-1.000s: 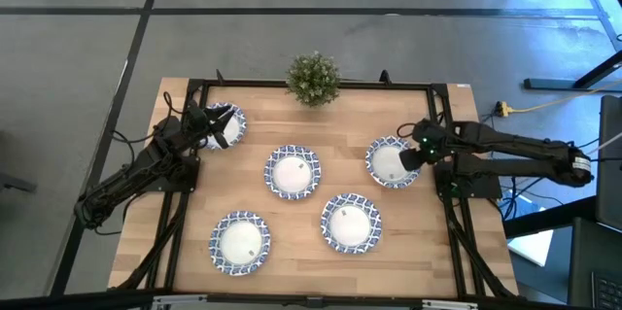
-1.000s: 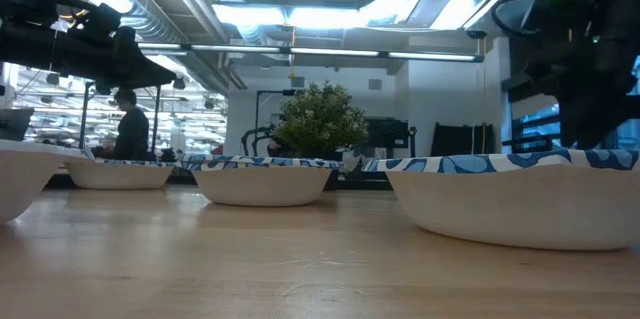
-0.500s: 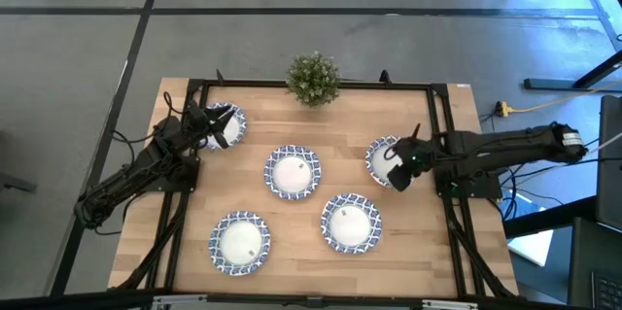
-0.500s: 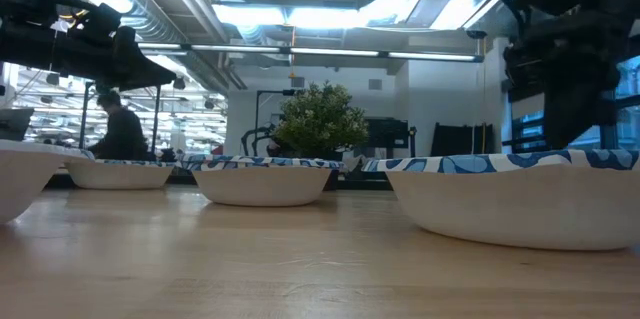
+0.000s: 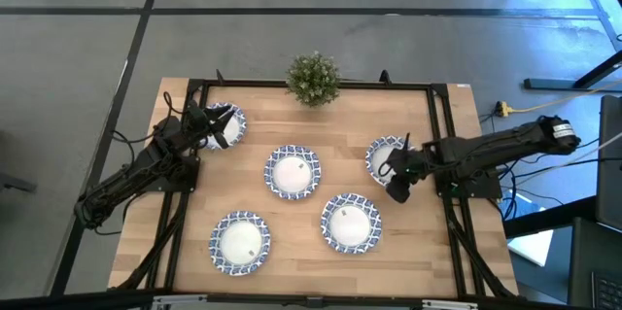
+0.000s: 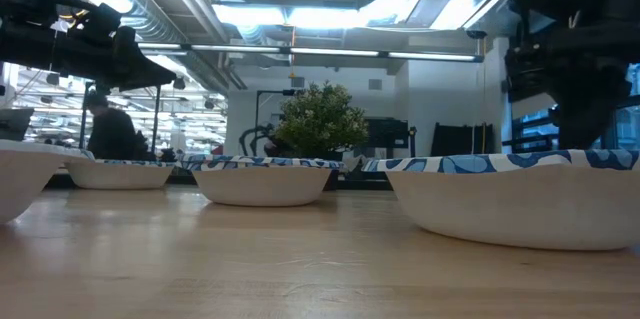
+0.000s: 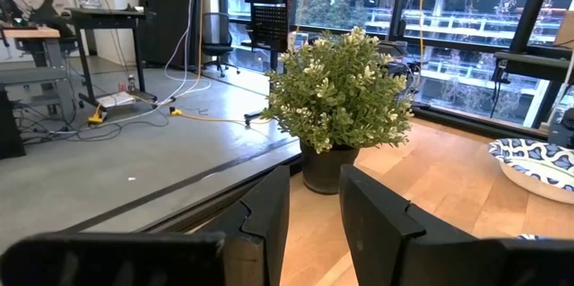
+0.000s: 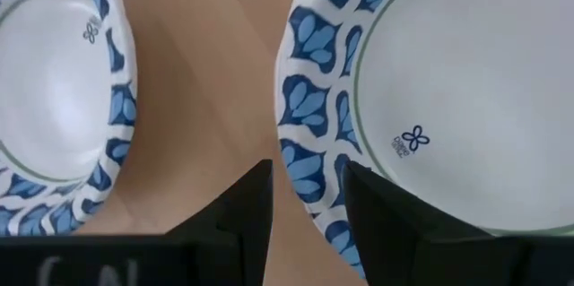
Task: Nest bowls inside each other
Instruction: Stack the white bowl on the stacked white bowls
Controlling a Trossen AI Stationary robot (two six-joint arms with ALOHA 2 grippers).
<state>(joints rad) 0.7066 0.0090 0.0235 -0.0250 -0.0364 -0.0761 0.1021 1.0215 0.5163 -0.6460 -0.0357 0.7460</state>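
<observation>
Several blue-rimmed white bowls stand apart on the wooden table: far left point(image 5: 225, 125), centre point(image 5: 293, 171), right point(image 5: 387, 157), near right point(image 5: 350, 223) and near left point(image 5: 240, 242). My right gripper point(image 5: 397, 182) is open and points down at the right bowl's near-left rim point(image 8: 309, 143). Its fingers point(image 8: 244, 205) stand one outside and one over the rim; I see no touch. Another bowl point(image 8: 54, 98) lies beside it. My left gripper point(image 5: 206, 120) is open and empty. It waits over the far-left bowl and faces the plant point(image 7: 339, 98).
A small green potted plant point(image 5: 313, 79) stands at the middle of the far edge. Black frame rails point(image 5: 442, 135) run along the table's sides. Bare wood point(image 5: 292, 125) lies between the bowls. A person point(image 6: 112, 134) shows in the room far behind the table.
My right gripper has gone from over the right bowl's right side across it toward the table's left and near edges, and has come lower at the bowl's near-left rim. The bowls have stayed in place.
</observation>
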